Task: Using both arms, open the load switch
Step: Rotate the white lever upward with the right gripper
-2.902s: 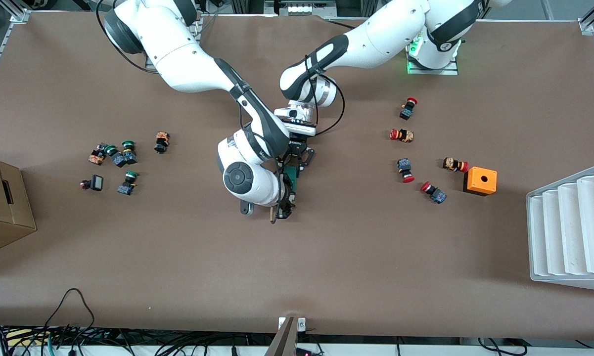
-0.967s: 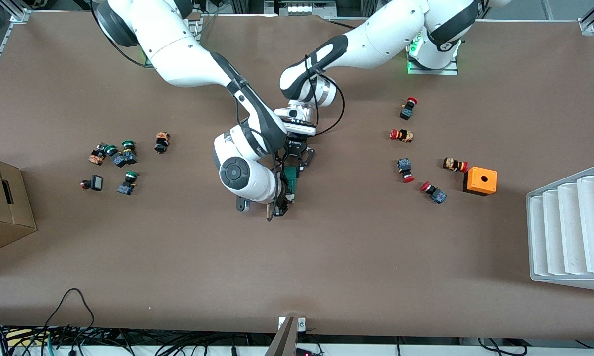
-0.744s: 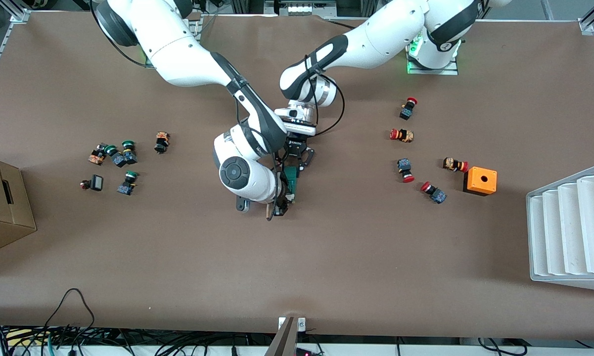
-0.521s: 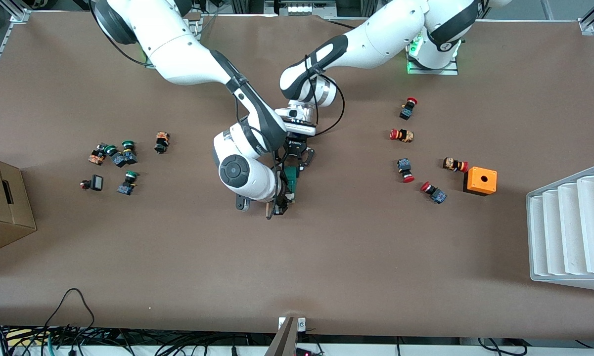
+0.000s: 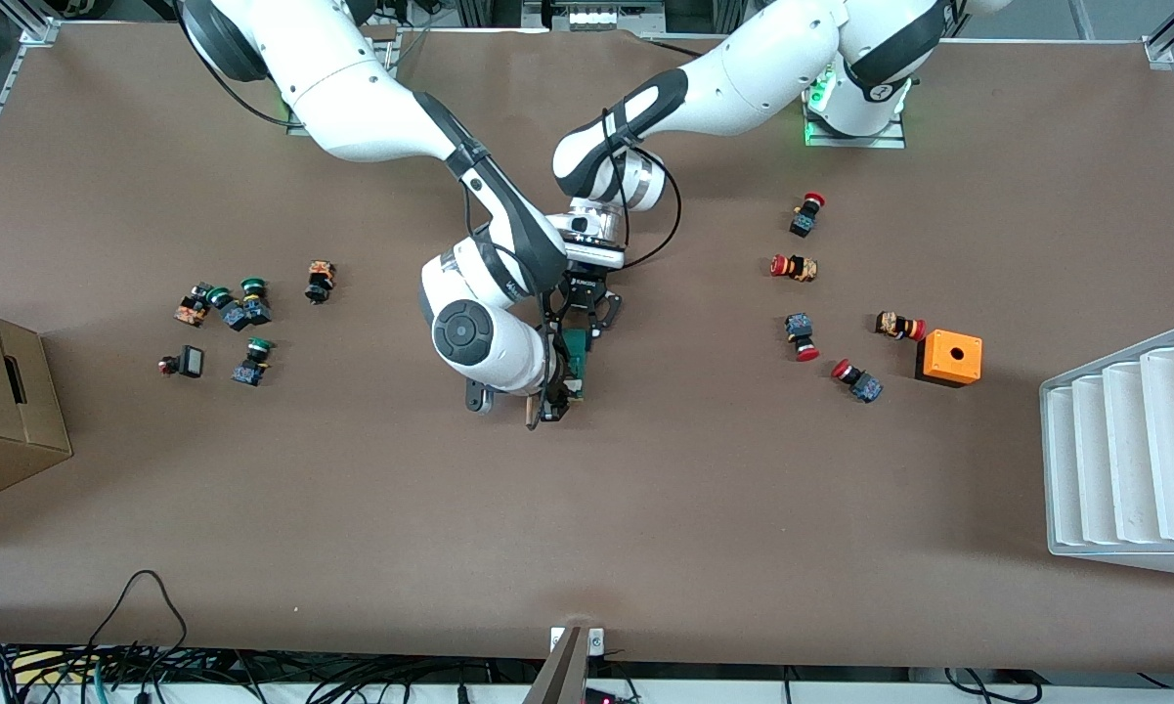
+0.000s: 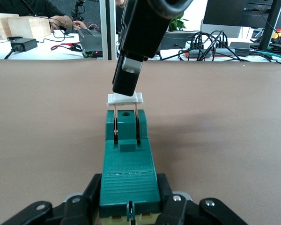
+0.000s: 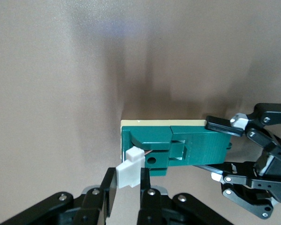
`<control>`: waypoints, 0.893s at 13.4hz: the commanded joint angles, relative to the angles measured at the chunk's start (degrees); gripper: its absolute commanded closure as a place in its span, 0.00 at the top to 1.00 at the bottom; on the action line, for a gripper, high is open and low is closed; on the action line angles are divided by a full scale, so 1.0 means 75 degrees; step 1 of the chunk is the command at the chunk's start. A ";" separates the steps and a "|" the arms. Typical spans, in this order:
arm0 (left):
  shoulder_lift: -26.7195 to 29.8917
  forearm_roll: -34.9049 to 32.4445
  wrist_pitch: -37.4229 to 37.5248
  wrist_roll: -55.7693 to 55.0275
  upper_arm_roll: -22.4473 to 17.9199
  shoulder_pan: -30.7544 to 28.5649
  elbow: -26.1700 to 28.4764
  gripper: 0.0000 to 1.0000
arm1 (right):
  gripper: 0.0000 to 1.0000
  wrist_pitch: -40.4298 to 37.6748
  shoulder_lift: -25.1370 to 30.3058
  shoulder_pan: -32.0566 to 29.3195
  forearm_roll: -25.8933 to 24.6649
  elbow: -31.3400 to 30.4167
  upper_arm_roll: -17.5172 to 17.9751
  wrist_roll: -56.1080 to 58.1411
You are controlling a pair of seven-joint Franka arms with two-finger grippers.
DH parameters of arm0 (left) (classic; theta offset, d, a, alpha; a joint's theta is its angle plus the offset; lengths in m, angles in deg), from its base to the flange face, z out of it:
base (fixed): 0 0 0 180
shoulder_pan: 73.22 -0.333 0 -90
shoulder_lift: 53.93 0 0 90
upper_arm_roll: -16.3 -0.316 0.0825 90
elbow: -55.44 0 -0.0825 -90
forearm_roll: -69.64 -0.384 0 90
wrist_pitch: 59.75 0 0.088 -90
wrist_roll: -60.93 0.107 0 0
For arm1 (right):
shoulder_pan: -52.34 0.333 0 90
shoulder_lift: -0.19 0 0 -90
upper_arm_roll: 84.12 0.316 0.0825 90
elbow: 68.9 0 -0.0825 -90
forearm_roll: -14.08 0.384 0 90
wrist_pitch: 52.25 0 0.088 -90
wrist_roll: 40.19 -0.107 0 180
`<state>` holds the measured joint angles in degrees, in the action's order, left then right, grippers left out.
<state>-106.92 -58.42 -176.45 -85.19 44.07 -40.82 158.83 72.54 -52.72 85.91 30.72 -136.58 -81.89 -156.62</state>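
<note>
Now your left claw (image 6: 129, 211) clamps the load switch (image 6: 129, 164) on the surface (image 5: 645, 469), toward the right arm's end from the orange box (image 5: 949, 357); your right claw (image 7: 129, 187) pinches its white piece (image 7: 131, 172)

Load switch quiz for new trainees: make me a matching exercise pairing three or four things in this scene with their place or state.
Things:
1. dark-green rectangular load switch
2. left hand
3. right hand
4. orange box with a hole

States:
A. shut on the white handle piece
B. at the left arm's end of the table
C. shut on the green body
D. held at both ends

Pairs: 1-D, 2-C, 3-A, 4-B
</note>
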 commanded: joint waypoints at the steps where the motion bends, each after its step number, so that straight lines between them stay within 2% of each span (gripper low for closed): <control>1: -0.0376 -0.0351 -0.0131 -0.0123 -0.0046 0.0039 -0.0403 0.45 | 0.26 -0.0034 0.0398 0.0070 -0.0179 -0.0679 0.0054 -0.0145; 12: -0.0365 -0.0375 -0.0119 -0.0123 -0.0046 0.0016 -0.0414 0.45 | 0.26 -0.0022 0.0562 0.0070 -0.0332 -0.0879 0.0276 -0.0215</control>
<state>-106.94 -58.42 -176.41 -85.19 44.07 -40.81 158.81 72.54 -50.95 86.42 29.52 -140.12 -80.92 -156.76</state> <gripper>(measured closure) 0.485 0.740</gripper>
